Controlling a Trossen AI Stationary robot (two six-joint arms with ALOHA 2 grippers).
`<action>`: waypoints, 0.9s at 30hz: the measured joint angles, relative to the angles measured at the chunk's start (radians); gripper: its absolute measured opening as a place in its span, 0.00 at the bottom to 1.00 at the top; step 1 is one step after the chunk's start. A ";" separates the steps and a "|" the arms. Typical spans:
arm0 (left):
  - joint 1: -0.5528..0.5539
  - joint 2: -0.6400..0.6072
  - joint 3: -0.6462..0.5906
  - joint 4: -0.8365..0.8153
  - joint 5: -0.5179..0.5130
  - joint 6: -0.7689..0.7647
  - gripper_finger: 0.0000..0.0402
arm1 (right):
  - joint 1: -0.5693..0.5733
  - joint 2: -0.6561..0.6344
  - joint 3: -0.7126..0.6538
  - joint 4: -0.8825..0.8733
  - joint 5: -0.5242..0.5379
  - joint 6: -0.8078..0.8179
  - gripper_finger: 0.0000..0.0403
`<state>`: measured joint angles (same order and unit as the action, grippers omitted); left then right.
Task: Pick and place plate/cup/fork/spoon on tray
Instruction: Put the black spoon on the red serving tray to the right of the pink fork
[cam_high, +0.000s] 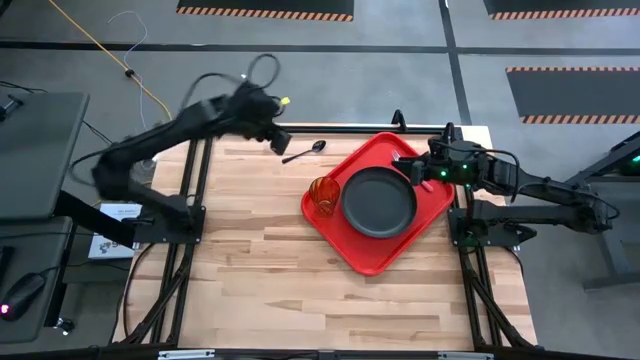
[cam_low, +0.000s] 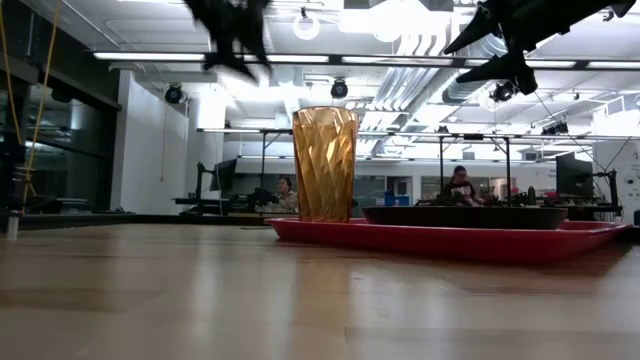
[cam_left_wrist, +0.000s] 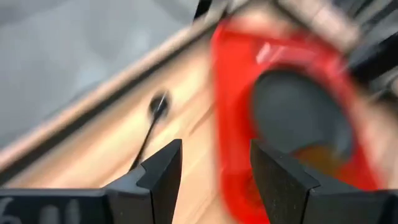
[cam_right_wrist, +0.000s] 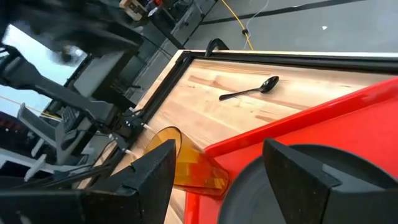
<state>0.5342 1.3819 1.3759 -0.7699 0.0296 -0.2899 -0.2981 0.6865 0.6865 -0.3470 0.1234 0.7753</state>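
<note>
Hovering L gripper (cam_high: 279, 140) near spoon (cam_high: 305, 152) on bench (cam_high: 260, 260), jaws part open, empty. R gripper (cam_high: 413, 170) over tray (cam_high: 375, 258) w/ plate (cam_high: 379, 202), cup (cam_high: 323, 195); jaws part open.

A bright red tray (cam_high: 372, 257) carries a matte black plate (cam_high: 379, 201) and a faceted amber cup (cam_low: 324, 164); the spoon (cam_high: 304, 153) looks dark.

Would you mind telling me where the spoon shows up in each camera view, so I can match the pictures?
High view: spoon on bare wood, upper middle, beside the tray's far-left edge.
Low view: not visible.
Left wrist view: blurred, left of centre, above the fingers.
Right wrist view: upper middle, on the wood.
Shared landmark: the red tray, with the cup on it.
</note>
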 joint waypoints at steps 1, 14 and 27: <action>0.041 0.051 -0.006 -0.014 0.041 0.023 0.44 | 0.000 0.000 0.000 0.000 0.000 0.006 0.57; 0.153 0.499 -0.056 0.227 0.171 0.258 0.44 | 0.000 0.000 0.000 0.000 0.000 0.053 0.57; 0.151 0.678 -0.049 0.335 0.136 0.262 0.43 | 0.000 0.001 0.000 0.000 0.042 0.126 0.57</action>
<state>0.6854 2.0601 1.3273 -0.4346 0.1655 -0.0276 -0.2981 0.6872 0.6865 -0.3465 0.1654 0.9012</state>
